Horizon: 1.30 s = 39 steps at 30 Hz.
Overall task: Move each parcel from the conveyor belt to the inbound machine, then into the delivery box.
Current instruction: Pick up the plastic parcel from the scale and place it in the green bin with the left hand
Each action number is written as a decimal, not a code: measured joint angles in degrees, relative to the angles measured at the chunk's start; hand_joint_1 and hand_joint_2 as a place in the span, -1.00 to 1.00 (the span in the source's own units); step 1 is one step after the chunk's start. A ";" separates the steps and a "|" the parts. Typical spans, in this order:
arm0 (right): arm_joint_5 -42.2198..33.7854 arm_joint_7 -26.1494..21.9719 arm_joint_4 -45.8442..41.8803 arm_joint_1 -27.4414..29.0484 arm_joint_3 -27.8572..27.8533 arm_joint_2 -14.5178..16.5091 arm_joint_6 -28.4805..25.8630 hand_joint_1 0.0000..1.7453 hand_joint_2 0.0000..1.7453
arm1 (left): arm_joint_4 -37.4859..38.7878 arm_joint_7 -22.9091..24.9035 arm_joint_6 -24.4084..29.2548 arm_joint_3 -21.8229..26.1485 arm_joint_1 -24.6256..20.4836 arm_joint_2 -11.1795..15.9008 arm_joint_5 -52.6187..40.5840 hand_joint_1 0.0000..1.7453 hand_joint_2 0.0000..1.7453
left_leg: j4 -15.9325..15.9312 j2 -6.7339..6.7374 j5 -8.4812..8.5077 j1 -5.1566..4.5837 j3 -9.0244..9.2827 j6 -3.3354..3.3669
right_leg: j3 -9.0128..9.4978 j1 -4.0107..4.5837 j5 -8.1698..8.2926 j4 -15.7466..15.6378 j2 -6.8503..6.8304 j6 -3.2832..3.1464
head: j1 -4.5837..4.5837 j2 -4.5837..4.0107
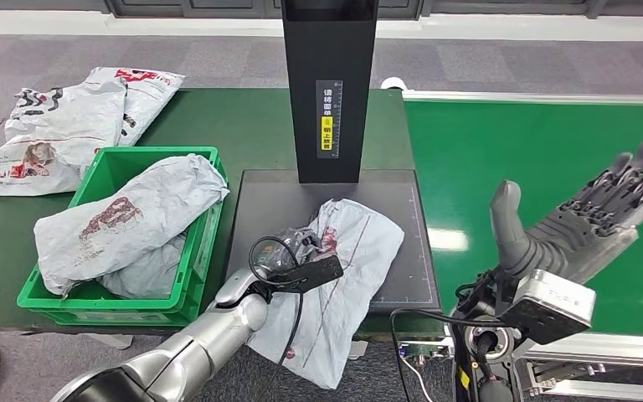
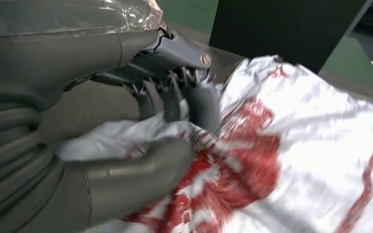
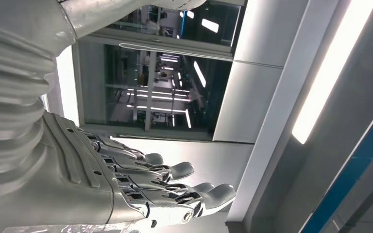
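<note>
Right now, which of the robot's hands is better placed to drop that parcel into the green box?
Left. The left hand already grips the parcel, and the green box lies on its side; the right hand hovers open over the conveyor belt.

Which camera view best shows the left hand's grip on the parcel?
The left wrist view: thumb and fingers of the left hand pinch the parcel. In the head view the hand sits small on it; the right wrist view faces elsewhere.

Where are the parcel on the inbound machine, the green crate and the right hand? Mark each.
parcel on the inbound machine [image 1: 360, 251], head view, its flat grey middle.
green crate [image 1: 107, 164], head view, bare inner back wall.
right hand [image 1: 573, 226], head view, open palm.
</note>
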 joint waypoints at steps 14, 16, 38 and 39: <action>0.62 0.69 0.00 -0.56 0.00 0.68 0.00 -1.00 1.00 | 0.85 -0.36 1.77 0.00 -0.24 0.00 -1.13 1.00 1.00 | 0.00 0.01 0.01 0.00 0.00 0.00 | -0.01 0.01 0.00 0.00 0.00 0.00 | 0.01 0.00; 0.68 0.64 0.00 -0.58 0.00 0.74 0.00 -1.00 1.00 | 0.85 -0.57 2.64 0.00 -0.24 0.02 -1.10 1.00 1.00 | 0.00 0.01 0.01 0.00 0.00 0.00 | -0.01 0.01 0.00 0.00 0.00 0.00 | 0.00 0.01; -1.09 -4.11 -2.30 2.86 -3.41 0.95 -0.01 -1.00 1.00 | -38.02 -0.74 12.27 4.84 0.44 7.96 -6.50 1.00 1.00 | 0.00 0.01 0.00 0.01 -0.04 -0.01 | -0.06 0.01 0.01 0.00 0.02 0.01 | 0.01 0.01; -1.13 -4.16 -2.50 3.04 -3.58 0.95 -0.01 -1.00 1.00 | -39.62 -0.55 12.27 5.09 0.45 8.35 -6.70 1.00 1.00 | 0.00 0.01 0.00 0.01 -0.04 0.00 | -0.06 0.01 0.01 0.00 0.02 0.01 | 0.01 0.00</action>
